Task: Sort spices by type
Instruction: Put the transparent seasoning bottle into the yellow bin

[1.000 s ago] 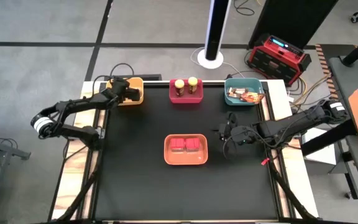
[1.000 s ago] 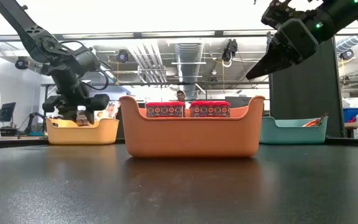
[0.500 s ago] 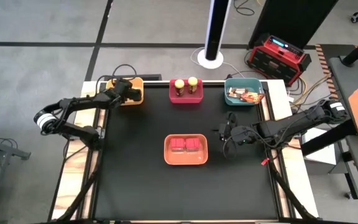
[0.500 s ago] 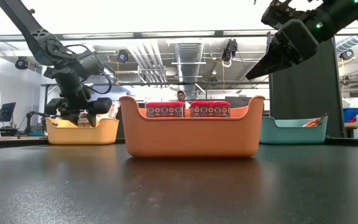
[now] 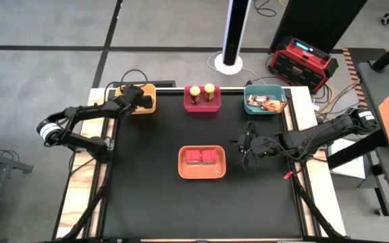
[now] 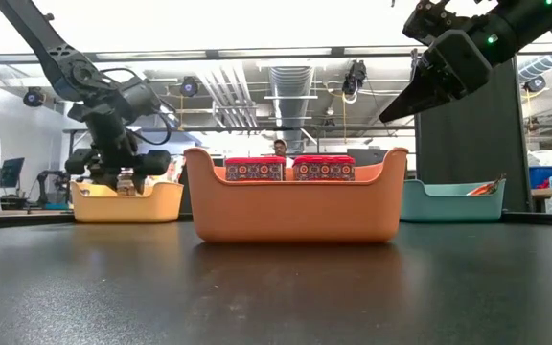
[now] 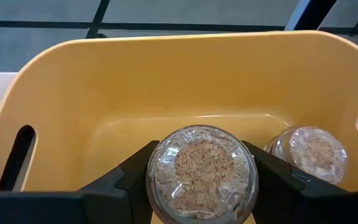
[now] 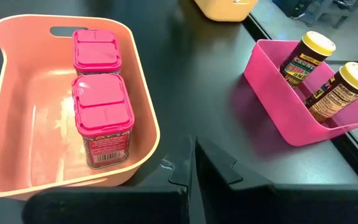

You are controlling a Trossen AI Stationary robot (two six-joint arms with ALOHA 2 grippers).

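Note:
My left gripper is over the yellow tray at the table's far left, shut on a clear shaker of pale grains. A second shaker lies on the tray's floor beside it. Two red tubs stand in the orange tray at mid-table. Two yellow-lidded jars stand in the pink tray. Printed packets lie in the teal tray. My right gripper hangs shut above the table, right of the orange tray, holding nothing. My left gripper pinches the shaker's round body between its two fingers, one on each side. The fingers slant down into the yellow tray from the table's left. In the low view the shaker sits at about rim height; whether it touches the tray floor, I cannot tell.
The four trays stand apart on the black tabletop, three along the far edge. A red box and a white pole base are on the floor beyond the table. Bare tabletop lies in front of the orange tray.
My left gripper has come down a little into the yellow tray and keeps hold of the shaker. Nothing else has moved.

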